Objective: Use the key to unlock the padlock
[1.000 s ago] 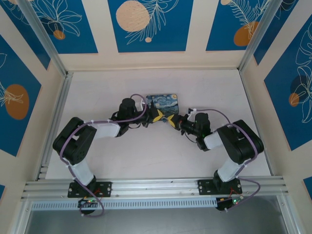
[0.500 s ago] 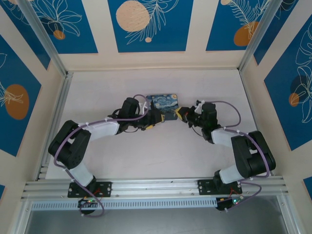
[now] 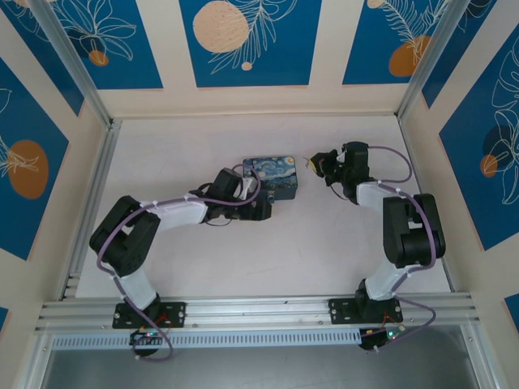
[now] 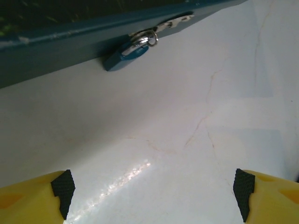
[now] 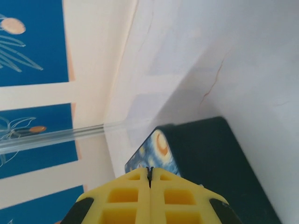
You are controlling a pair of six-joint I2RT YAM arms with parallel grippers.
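Observation:
The small blue padlock (image 4: 129,50) hangs by its thin silver shackle from the latch on the front of the swirl-painted tin (image 4: 56,32). It lies tilted against the table. My left gripper (image 4: 153,196) faces it from a short way off, open wide, with nothing between its yellow fingers (image 4: 35,200). In the top view the left gripper (image 3: 261,209) is at the front edge of the tin (image 3: 272,172). My right gripper (image 3: 315,165) hovers off the tin's right end. It (image 5: 150,173) is shut, and a thin dark sliver, the key (image 5: 150,171), is pinched at the tips.
The painted tin (image 5: 156,149) stands mid-table toward the back. White tabletop (image 3: 324,243) stretches in front of it. Aluminium rails (image 3: 89,186) and blue-patterned walls (image 3: 243,40) close in the sides and back. Purple cables run along both arms.
My left gripper has opened and let go of the padlock, staying at the tin's front. My right arm has swung back and to the right, away from the padlock.

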